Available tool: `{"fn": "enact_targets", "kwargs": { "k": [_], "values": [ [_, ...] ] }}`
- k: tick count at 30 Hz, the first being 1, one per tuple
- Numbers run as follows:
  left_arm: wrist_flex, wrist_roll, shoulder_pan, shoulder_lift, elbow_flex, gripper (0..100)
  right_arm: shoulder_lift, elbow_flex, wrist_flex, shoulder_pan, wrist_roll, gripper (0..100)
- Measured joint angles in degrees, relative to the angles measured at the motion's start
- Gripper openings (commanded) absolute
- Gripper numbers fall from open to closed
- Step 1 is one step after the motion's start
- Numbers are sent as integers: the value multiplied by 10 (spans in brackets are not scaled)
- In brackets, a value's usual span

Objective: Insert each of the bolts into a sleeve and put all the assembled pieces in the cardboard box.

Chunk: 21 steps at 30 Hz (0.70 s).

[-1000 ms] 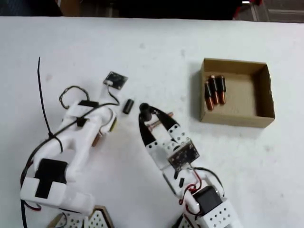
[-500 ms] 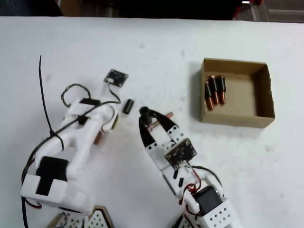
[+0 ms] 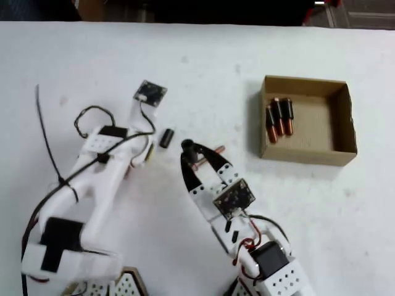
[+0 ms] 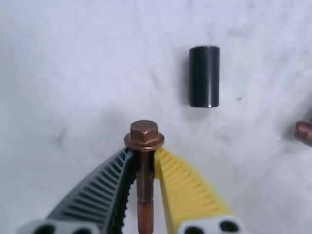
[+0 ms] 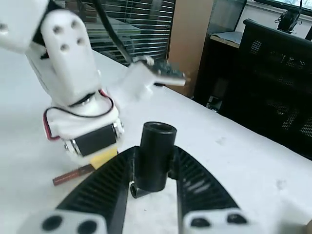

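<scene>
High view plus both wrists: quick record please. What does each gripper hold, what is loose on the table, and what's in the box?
left gripper: shut on a bolt
right gripper: shut on a sleeve
loose sleeve: lying on the table, ahead of the left gripper
loose bolt: on the table by the right gripper
cardboard box: three assembled pieces, side by side

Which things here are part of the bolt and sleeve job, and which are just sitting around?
Job:
held bolt in left gripper
held sleeve in right gripper
loose sleeve
loose bolt
three assembled pieces
cardboard box

Not the job:
white table
black cabinet behind
</scene>
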Motion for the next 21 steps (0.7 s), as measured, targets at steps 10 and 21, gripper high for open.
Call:
{"fn": "enact_targets", "kwargs": {
  "k": [10, 21],
  "values": [
    [1, 0, 5, -184, 1, 22, 0, 0, 0, 5, 0, 17],
    [1, 173, 53, -367, 1, 23, 0, 0, 0, 4, 0, 17]
  ]
}}
